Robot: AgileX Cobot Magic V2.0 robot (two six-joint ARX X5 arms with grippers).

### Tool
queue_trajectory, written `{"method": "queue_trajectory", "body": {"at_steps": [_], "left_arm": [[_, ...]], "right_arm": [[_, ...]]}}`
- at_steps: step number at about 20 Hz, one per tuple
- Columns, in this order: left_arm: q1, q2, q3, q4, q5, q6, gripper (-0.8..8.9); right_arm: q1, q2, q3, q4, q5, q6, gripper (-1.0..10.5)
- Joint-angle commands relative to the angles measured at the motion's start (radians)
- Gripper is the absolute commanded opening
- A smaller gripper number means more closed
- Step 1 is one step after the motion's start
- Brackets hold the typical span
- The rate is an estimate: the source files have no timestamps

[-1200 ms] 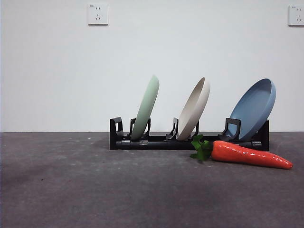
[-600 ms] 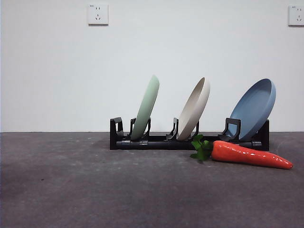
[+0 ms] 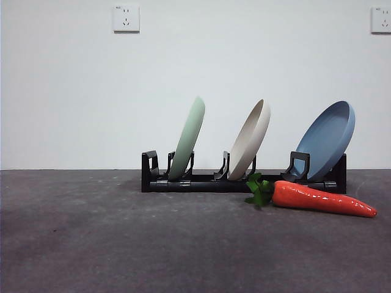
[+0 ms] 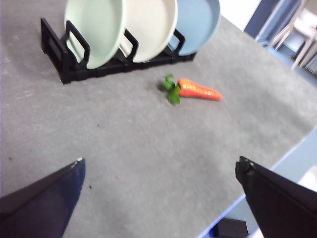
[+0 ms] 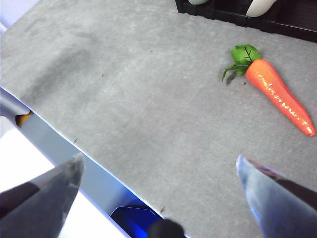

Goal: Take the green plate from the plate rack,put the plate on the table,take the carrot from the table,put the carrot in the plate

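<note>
The green plate [image 3: 188, 137] stands tilted in the left slot of the black plate rack [image 3: 201, 182] on the table [image 3: 122, 244]. It also shows in the left wrist view [image 4: 94, 29], in the rack [image 4: 59, 49]. The carrot [image 3: 317, 199] lies on the table in front of the rack's right end, leaves pointing left; it shows in both wrist views [image 4: 198, 90] [image 5: 277, 94]. My left gripper [image 4: 158, 171] is open, high above the table and well short of the rack. My right gripper [image 5: 158, 166] is open, high over the table's near edge. Neither arm shows in the front view.
A cream plate [image 3: 250, 139] stands in the middle slot and a blue plate [image 3: 327, 139] in the right slot. The table's edge [image 5: 59, 141] runs close under my right gripper. Two wall sockets [image 3: 126, 18] are on the white wall behind.
</note>
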Motion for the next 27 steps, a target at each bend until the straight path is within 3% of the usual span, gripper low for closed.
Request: {"method": "queue_trajectory", "body": {"at_steps": [1, 5, 14, 17, 21, 27], "left_arm": [[-0.023, 0.045, 0.009, 0.061, 0.003, -0.042, 6.26], [-0.114, 0.179, 0.059, 0.21, -0.039, -0.074, 6.25], [-0.407, 0.725, 0.38, 0.486, -0.297, -0.068, 6.24], [-0.447, 0.936, 0.522, 0.538, -0.367, -0.064, 6.24], [-0.468, 1.18, 0.711, 0.552, -0.388, -0.061, 6.24], [-0.477, 1.393, 0.862, 0.621, -0.459, -0.061, 6.24]], "right_arm": [[0.002, 0.0, 0.004, 0.005, 0.003, 0.0, 6.3], [0.002, 0.002, 0.004, 0.01, 0.005, 0.0, 6.3], [0.002, 0.046, 0.004, 0.009, 0.005, 0.005, 6.3], [0.002, 0.046, 0.004, 0.009, 0.005, 0.005, 6.3], [0.002, 0.045, 0.004, 0.009, 0.005, 0.008, 6.3], [0.002, 0.045, 0.004, 0.008, 0.005, 0.023, 6.3]]}}
